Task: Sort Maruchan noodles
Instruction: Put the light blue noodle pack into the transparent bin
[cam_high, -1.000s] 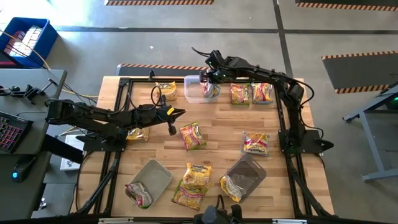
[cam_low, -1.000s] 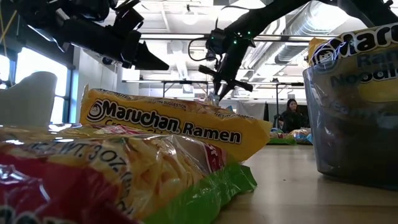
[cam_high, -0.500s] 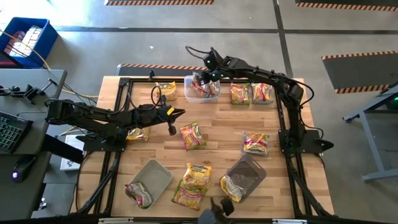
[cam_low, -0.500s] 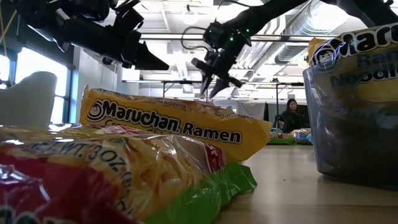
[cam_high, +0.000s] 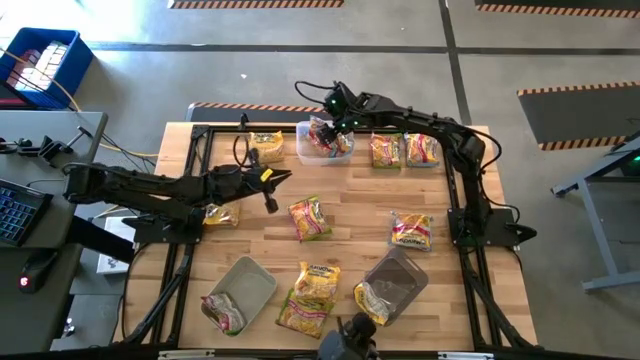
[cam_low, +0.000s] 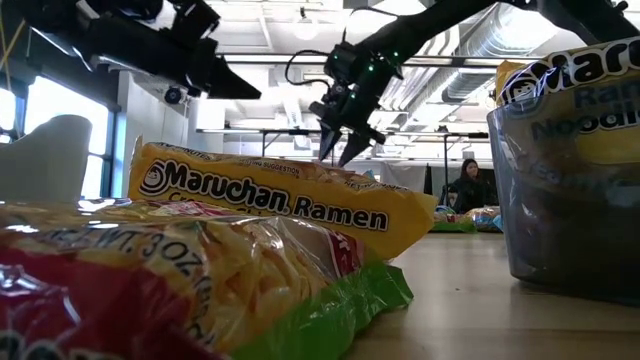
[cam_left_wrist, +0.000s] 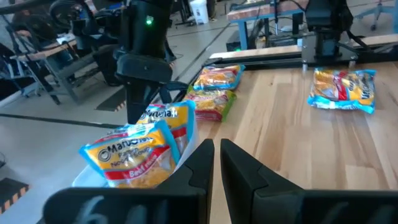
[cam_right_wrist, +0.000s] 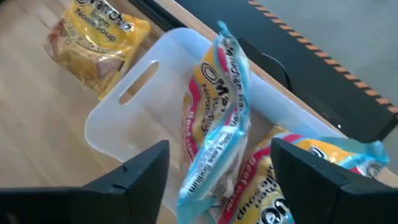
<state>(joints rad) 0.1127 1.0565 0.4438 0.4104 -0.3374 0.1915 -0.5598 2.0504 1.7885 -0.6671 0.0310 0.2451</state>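
The right gripper (cam_high: 329, 112) hangs with its fingers (cam_right_wrist: 146, 171) spread wide and empty over a clear plastic tub (cam_high: 303, 146) at the far edge of the wooden table (cam_high: 350, 215). Beneath it, two blue-edged yellow-and-red Maruchan packets (cam_right_wrist: 221, 118) stand on edge in the tub, leaning against each other. A yellow packet (cam_high: 266, 145) lies on the table just beside the tub on the left arm's side; two more packets (cam_high: 403, 150) lie side by side on its other side. The left gripper (cam_high: 280, 178), fingers (cam_left_wrist: 199, 165) pressed together and holding nothing, hovers above the table's left-centre, near a red-and-yellow packet (cam_high: 309, 217). Other packets are scattered toward the near edge, some resting in two further tubs (cam_high: 247, 285). In the low view, a yellow packet marked "Maruchan Ramen" (cam_low: 280, 200) fills the foreground, and a person (cam_low: 467, 183) sits in the room beyond.
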